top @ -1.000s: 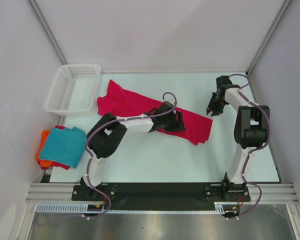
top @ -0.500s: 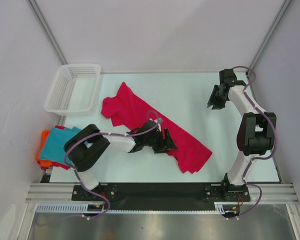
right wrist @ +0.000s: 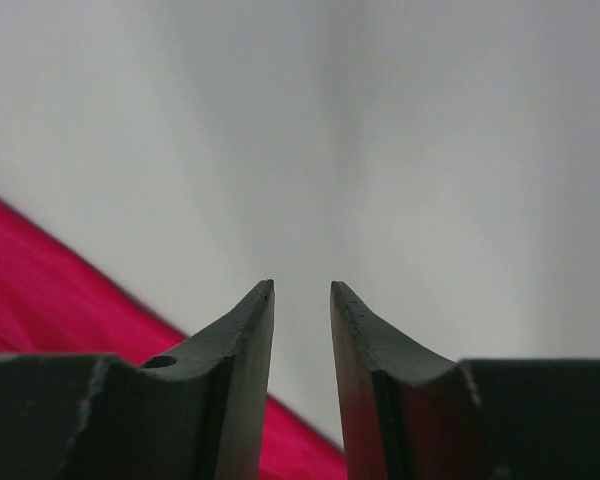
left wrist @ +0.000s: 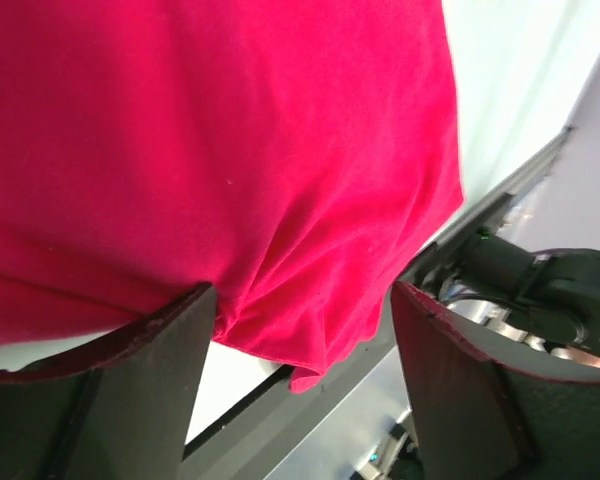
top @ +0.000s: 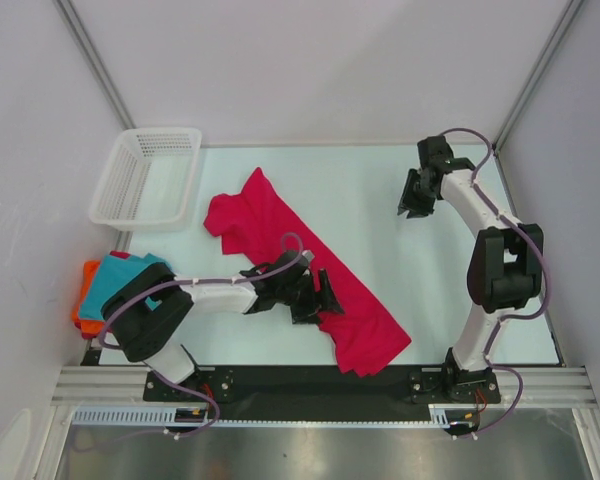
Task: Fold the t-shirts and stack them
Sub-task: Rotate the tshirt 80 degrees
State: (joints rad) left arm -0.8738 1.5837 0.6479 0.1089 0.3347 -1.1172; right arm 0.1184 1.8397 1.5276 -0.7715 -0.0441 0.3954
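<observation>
The large crimson-pink t-shirt [top: 280,235] lies crumpled in a long diagonal band from the table's back left to the near edge. My left gripper [top: 320,297] rests low on its near part. In the left wrist view the jaws [left wrist: 300,292] stand wide apart over the cloth [left wrist: 230,150], which puckers against one finger [left wrist: 180,330]. My right gripper [top: 408,205] hovers at the back right, away from the shirt, empty, its jaws [right wrist: 302,287] a narrow gap apart. The teal t-shirt [top: 130,290] lies folded on the orange one [top: 83,300] at the left edge.
A white mesh basket [top: 145,178] stands at the back left. The black rail [top: 310,385] carrying the arm bases runs along the near edge, just past the shirt's lower end. Grey walls close in the sides and back.
My left arm has drawn back toward the near edge, and the crimson shirt has slid with it down and toward the front. My right gripper has moved back and a little left.
</observation>
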